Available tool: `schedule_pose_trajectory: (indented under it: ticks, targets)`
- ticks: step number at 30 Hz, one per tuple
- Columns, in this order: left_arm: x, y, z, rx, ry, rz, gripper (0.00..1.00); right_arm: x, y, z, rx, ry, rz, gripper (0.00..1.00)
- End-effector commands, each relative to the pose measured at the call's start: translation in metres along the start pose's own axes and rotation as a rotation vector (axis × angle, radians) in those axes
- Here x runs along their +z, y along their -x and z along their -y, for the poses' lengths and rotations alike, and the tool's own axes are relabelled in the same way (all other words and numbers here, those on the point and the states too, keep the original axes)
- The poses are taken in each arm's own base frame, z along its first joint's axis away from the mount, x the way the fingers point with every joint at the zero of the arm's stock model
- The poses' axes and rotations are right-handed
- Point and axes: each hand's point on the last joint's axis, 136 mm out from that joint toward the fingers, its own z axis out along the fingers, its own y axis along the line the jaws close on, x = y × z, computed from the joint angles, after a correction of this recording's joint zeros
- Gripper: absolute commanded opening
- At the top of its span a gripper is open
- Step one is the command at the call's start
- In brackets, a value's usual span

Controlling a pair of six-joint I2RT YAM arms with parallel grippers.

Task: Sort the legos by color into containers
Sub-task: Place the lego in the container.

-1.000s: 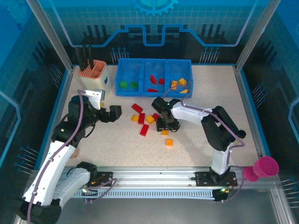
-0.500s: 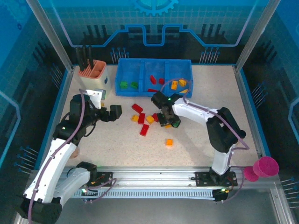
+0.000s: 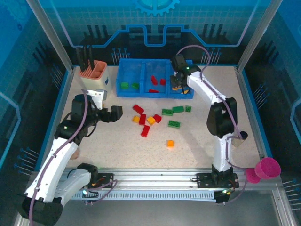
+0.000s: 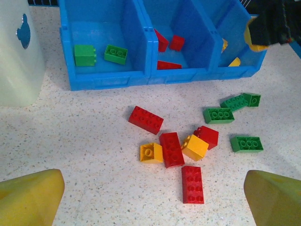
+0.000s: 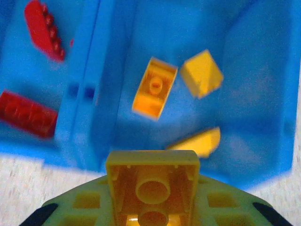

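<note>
— Progress check: which step is the right gripper (image 3: 178, 83) on?
— Delivery, by the look of it. It hovers over the right-hand compartment (image 5: 254, 70) of the blue tray (image 4: 113, 81). Its fingers are clamped on a yellow brick (image 5: 151, 181), whose hollow underside and round tube face the wrist camera. Three yellow-orange pieces already lie on that compartment's floor.
— So the next move?
— Probably just parting the fingers. The brick appears to sit above the matching colour, within the walls.
— And the left gripper (image 3: 116, 113)?
— Spread wide, holding nothing. Its yellow pads (image 4: 29, 197) frame the loose pile on the speckled table (image 3: 117, 146): red, green and orange bricks of hard glossy plastic, with studded tops and square edges.
— The tray itself?
— Smooth moulded plastic with thin dividers. Green is in the left bay, red in the middle.
</note>
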Motion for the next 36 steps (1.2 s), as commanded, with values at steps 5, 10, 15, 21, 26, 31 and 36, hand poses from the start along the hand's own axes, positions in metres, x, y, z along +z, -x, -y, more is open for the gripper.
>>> schedule_pose_trajectory:
  ticks: [5,10,15,21,26,31,36]
  targets:
    - [-0.002,0.004,-0.007,0.033,0.041,0.0,0.99,0.062,0.047,0.02,-0.009,-0.037,0.053,0.27]
    - [0.001,0.004,-0.016,0.037,0.084,-0.004,0.99,0.095,0.061,0.029,0.006,-0.03,0.078,0.27]
    - [0.006,0.004,-0.018,0.036,0.095,-0.019,0.99,0.119,0.069,0.024,0.003,0.006,0.118,0.3]
    - [0.009,0.007,-0.016,0.021,0.085,-0.031,0.99,0.136,0.075,0.015,0.029,0.038,0.154,0.4]
    - [0.01,0.004,-0.017,0.016,0.087,-0.034,0.99,0.122,0.08,0.015,0.005,0.035,0.166,0.44]
    - [0.012,0.007,-0.016,0.027,0.084,-0.025,0.99,0.096,0.077,0.019,-0.003,0.036,0.148,0.46]
    - [0.009,0.012,-0.011,0.031,0.059,-0.004,0.99,0.051,0.067,0.015,0.012,0.042,0.138,0.47]
